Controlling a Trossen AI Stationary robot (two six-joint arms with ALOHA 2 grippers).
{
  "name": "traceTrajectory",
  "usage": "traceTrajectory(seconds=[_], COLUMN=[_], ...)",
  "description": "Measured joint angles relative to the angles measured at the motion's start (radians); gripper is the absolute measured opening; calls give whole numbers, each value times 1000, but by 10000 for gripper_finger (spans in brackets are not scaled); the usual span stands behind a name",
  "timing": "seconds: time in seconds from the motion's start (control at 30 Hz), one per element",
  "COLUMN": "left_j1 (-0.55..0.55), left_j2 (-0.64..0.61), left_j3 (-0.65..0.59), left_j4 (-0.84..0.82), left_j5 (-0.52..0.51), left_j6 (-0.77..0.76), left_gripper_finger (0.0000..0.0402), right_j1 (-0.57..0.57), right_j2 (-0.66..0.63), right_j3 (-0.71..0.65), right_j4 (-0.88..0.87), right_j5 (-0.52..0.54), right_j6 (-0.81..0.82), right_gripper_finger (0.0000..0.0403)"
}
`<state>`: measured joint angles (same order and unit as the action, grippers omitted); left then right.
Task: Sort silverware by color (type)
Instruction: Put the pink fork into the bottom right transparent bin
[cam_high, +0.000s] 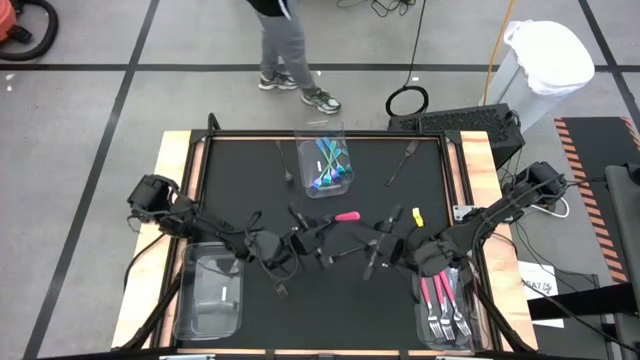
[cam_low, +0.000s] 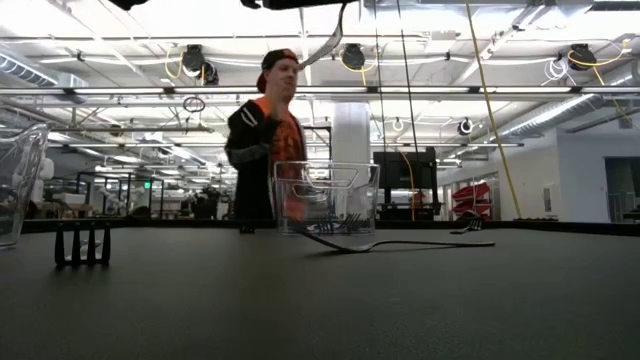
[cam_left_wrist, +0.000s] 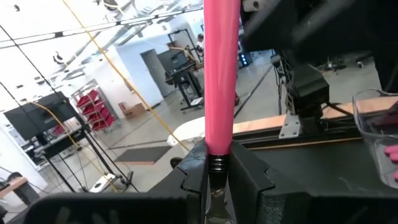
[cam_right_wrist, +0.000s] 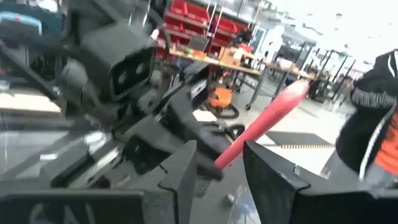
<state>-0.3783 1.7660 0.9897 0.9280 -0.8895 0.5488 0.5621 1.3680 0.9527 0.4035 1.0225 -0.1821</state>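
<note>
Now the left gripper (cam_high: 322, 238) hangs above mid-bench, its fingers (cam_left_wrist: 198, 167) pinched onto a pink-handled utensil (cam_high: 346, 216) whose handle juts toward the right gripper (cam_high: 385, 243). That gripper waits just beside it with its fingers parted and nothing between them. Open black bench (cam_high: 240, 175) lies on the far left. A teal-handled set sits in the far middle bin (cam_high: 325, 165), pink forks (cam_high: 444, 305) fill the near right bin, and the near left bin (cam_high: 210, 295) hugs the edge. A dark fork (cam_high: 401, 163) lies far right.
</note>
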Motion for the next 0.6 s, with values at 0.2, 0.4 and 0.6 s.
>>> traceTrajectory(seconds=[0.2,0.4,0.6], left_j1=[-24,-30,-30], left_j2=[-1,-1,-1], left_j3=[0,0,0], left_j4=[24,29,29], left_j5=[-9,-8,-6], left_j6=[18,18,17], left_gripper_finger=[42,41,41], right_j1=[4,4,1], right_j2=[-13,-13,-13], right_j3=[0,0,0], right_j4=[89,99,124], right_j5=[-2,-17,-57], right_j6=[-73,-92,-104], right_gripper_finger=[130,130,130])
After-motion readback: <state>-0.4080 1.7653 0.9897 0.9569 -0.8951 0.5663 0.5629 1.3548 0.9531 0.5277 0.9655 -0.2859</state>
